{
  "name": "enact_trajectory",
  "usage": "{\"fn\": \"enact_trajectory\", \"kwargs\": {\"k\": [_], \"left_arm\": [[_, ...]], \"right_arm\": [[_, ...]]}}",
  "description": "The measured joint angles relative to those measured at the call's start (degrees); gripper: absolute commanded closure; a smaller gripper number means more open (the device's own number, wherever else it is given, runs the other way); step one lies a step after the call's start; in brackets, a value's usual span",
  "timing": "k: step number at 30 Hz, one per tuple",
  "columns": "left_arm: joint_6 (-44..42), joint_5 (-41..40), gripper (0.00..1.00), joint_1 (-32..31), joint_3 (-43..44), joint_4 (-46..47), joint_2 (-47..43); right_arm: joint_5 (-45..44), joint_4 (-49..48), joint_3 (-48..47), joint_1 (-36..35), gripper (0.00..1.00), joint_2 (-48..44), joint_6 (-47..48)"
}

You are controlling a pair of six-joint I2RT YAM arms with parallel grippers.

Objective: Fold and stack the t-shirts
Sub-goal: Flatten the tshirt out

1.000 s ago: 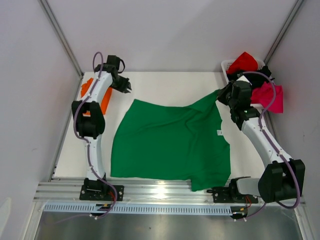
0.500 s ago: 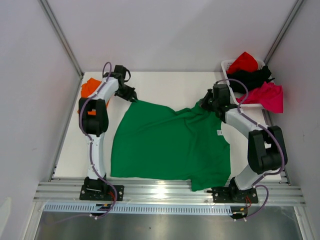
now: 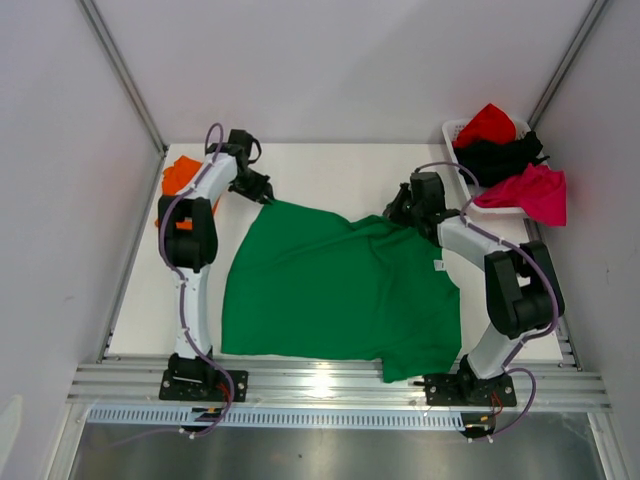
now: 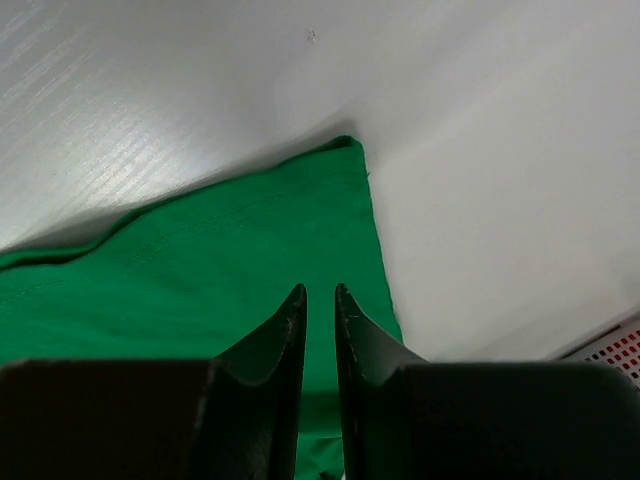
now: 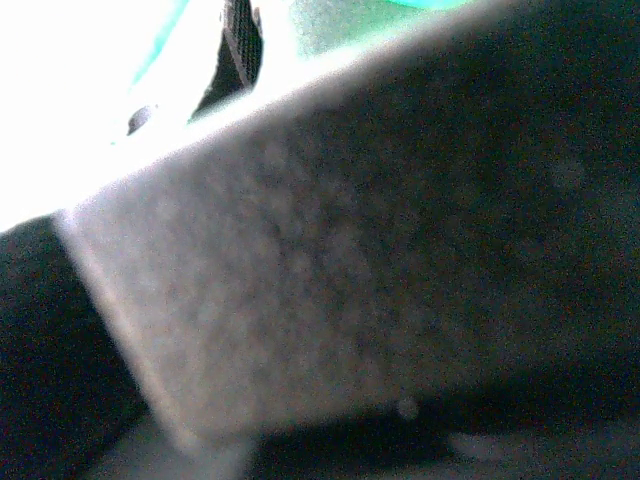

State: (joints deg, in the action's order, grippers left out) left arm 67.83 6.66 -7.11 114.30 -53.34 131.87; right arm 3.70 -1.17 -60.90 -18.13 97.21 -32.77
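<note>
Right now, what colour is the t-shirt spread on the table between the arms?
The t-shirt is solid bright green, clearest in the top external view.

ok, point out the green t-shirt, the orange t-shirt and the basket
green t-shirt (image 3: 340, 290): top external view, middle of the body.
orange t-shirt (image 3: 178, 175): top external view, the visible patch at the table's far left.
basket (image 3: 449, 133): top external view, white rim at its left corner.

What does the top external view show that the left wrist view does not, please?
Only the top view: the whole green t-shirt spread on the table, the orange t-shirt, and the right gripper at the shirt's far edge. Only the left wrist view: the slim gap in the left gripper. Both: the green shirt's far left corner on the white table.
</note>
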Motion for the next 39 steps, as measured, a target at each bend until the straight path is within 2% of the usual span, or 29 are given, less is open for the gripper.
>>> {"fn": "enact_trajectory", "kwargs": {"k": [14,27,28,39], "left_arm": [[-2.2,-0.5,0.8,0.0,3.9,-5.4,4.0],[-7.1,-8.3,0.79,-0.6,7.0,-10.8,4.5],[-7.9,-8.4,0.81,-0.6,7.8,-10.9,4.9],[-16.7,-2.5,0.78,-1.0,10.3,-8.5,8.9]], "right_arm": [[-0.4,-0.2,-1.2,-4.2,0.97,3.5,-0.1],[-0.8,-0.1,-4.6,-5.9,0.97,3.6,-0.3],[-0.8,0.0,-4.8,-6.1,0.97,3.6,-0.3],[-1.4,0.4,-5.7,-6.5,0.97,3.6,-0.3]]}}
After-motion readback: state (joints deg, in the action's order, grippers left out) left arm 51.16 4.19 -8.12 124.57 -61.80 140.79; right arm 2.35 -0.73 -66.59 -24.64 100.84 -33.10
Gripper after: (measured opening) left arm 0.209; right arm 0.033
